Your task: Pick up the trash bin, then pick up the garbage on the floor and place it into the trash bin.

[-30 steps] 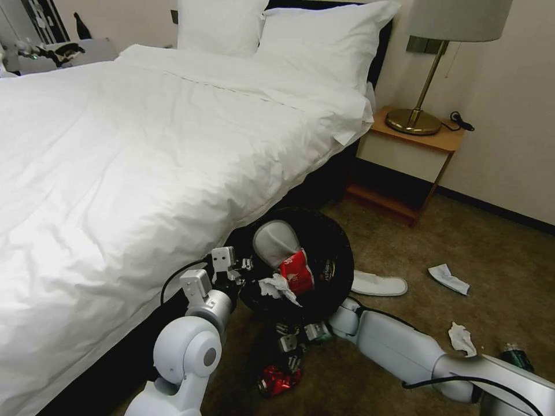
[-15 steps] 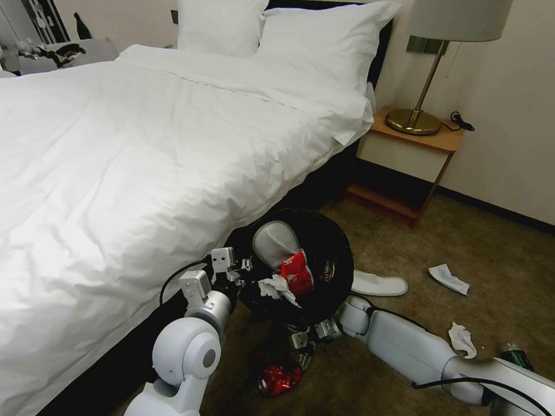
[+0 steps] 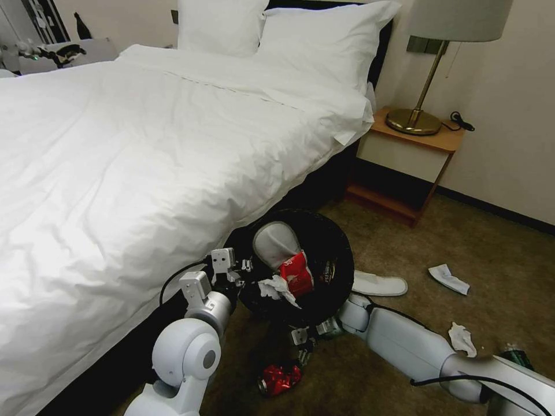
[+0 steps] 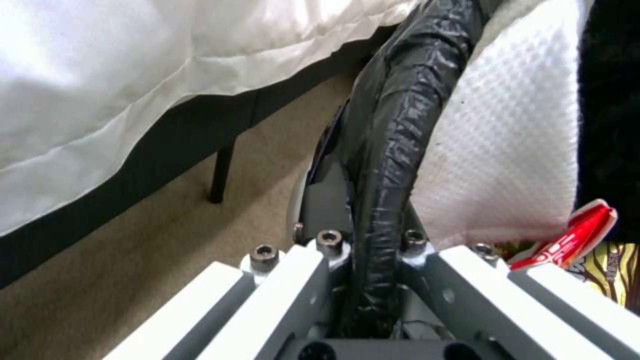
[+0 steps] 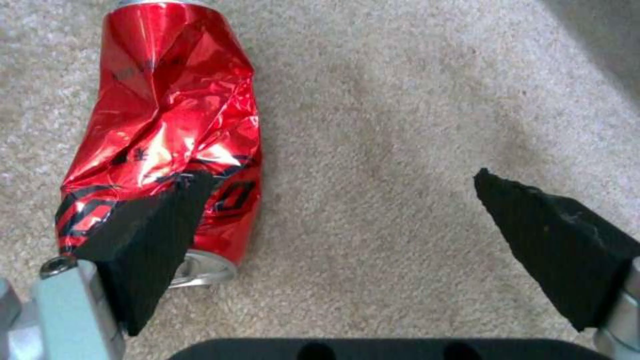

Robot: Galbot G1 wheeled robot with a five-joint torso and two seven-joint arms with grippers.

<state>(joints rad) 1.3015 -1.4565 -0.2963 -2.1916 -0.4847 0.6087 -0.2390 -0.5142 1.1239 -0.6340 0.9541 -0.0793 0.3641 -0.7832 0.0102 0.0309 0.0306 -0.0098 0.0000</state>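
Observation:
The trash bin point(image 3: 340, 249), black with a dark liner, hangs tilted beside the bed. My left gripper point(image 3: 241, 273) is shut on its rim point(image 4: 390, 140). Inside lie a white slipper point(image 3: 274, 241), a red snack packet point(image 3: 297, 271) and a crumpled tissue point(image 3: 276, 287). Below the bin, my right gripper point(image 3: 303, 346) hangs open just over the carpet. The crushed red can point(image 5: 167, 130) lies on the floor under one of its fingertips point(image 5: 157, 225), off to the side of the gap between them. In the head view the can point(image 3: 279, 378) sits just below that gripper.
Another white slipper point(image 3: 378, 284), two tissues point(image 3: 448, 278) point(image 3: 461, 338) and a green bottle point(image 3: 514, 355) lie on the carpet to the right. The bed point(image 3: 144, 162) fills the left. A nightstand point(image 3: 407, 156) with a lamp stands at the back right.
My right gripper has shifted slightly right, closer to the red can. The bin and my left arm have not moved.

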